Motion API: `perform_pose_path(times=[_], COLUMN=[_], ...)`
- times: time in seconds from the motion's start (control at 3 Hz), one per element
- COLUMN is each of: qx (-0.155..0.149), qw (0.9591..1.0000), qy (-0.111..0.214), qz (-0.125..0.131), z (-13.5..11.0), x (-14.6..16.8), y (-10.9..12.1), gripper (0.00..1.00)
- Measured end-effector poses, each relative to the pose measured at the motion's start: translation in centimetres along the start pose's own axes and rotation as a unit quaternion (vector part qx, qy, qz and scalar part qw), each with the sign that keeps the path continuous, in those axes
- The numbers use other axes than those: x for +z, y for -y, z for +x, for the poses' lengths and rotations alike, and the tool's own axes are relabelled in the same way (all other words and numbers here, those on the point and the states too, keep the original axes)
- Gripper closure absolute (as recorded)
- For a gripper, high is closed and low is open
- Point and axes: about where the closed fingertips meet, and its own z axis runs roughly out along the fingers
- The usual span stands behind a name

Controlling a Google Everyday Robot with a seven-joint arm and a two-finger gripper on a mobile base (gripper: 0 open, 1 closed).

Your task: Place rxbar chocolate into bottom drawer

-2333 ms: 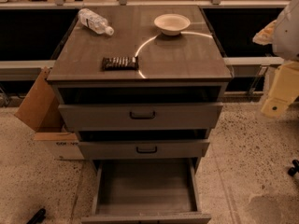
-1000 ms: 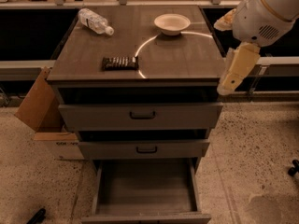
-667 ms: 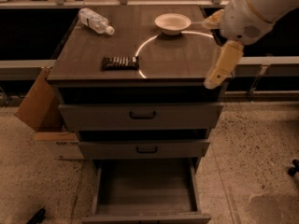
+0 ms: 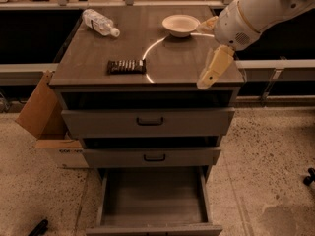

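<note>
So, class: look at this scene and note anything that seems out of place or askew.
The clear plastic bottle lies on its side at the back left of the grey cabinet top, not upright. The robot's pincer hangs over its front right edge.

The gripper (image 4: 206, 80) hangs at the right front corner of the cabinet (image 4: 147, 124); its arm (image 4: 261, 9) exits top-right. The front of the bottom drawer (image 4: 152, 195) is cropped by the lower edge.

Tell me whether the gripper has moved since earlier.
Yes. The gripper has moved left, from right of the cabinet top to over its front-right corner.
</note>
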Motion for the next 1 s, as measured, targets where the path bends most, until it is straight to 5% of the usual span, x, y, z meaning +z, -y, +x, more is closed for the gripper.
perform_pose_path(times=[0.67, 1.0], qx=[0.04, 0.04], qw=[0.9987, 0.9987], qy=[0.031, 0.031], qz=[0.007, 0.007], z=[-0.9, -0.9], x=[7.4, 7.4], y=[1.7, 1.7], gripper=[0.0, 0.0])
